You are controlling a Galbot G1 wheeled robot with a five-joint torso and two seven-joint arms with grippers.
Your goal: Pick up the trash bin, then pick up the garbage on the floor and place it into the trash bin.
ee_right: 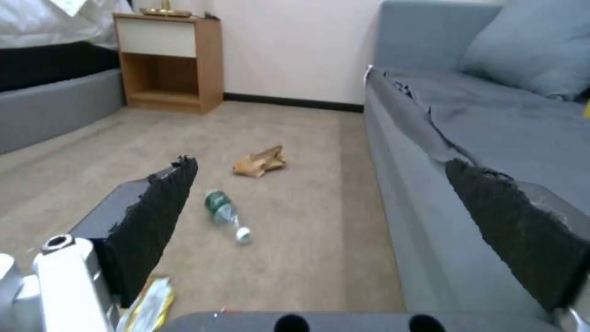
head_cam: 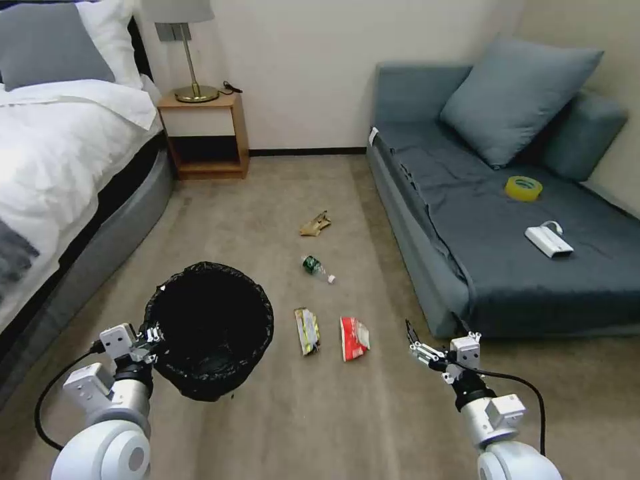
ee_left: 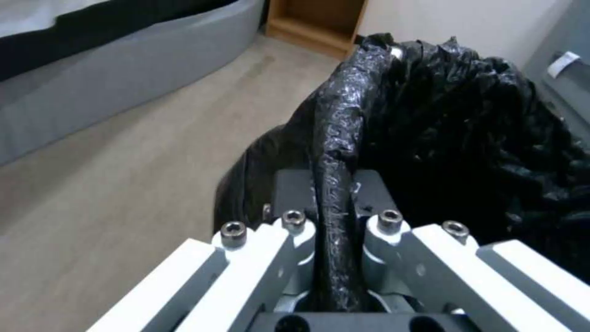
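Observation:
The trash bin (head_cam: pixel 212 328), lined with a crinkly black bag, is at the lower left of the head view. My left gripper (head_cam: pixel 155 335) is shut on its near rim; the left wrist view shows the bag-covered rim (ee_left: pixel 337 138) pinched in that gripper (ee_left: pixel 335 216). The garbage lies on the carpet ahead: crumpled brown paper (head_cam: pixel 315 224), a small bottle (head_cam: pixel 316 267), a gold-green wrapper (head_cam: pixel 307 331) and a red-white wrapper (head_cam: pixel 354 337). My right gripper (head_cam: pixel 413 340) hangs open just right of the red-white wrapper. Past that gripper (ee_right: pixel 332 216) in its wrist view lie the bottle (ee_right: pixel 224 213), paper (ee_right: pixel 260 162) and gold-green wrapper (ee_right: pixel 147 306).
A bed (head_cam: pixel 60 173) runs along the left, with a wooden nightstand (head_cam: pixel 207 133) and lamp beyond it. A grey sofa (head_cam: pixel 507 227) on the right carries a yellow tape roll (head_cam: pixel 523 188) and a white box (head_cam: pixel 548 241). Open carpet lies between them.

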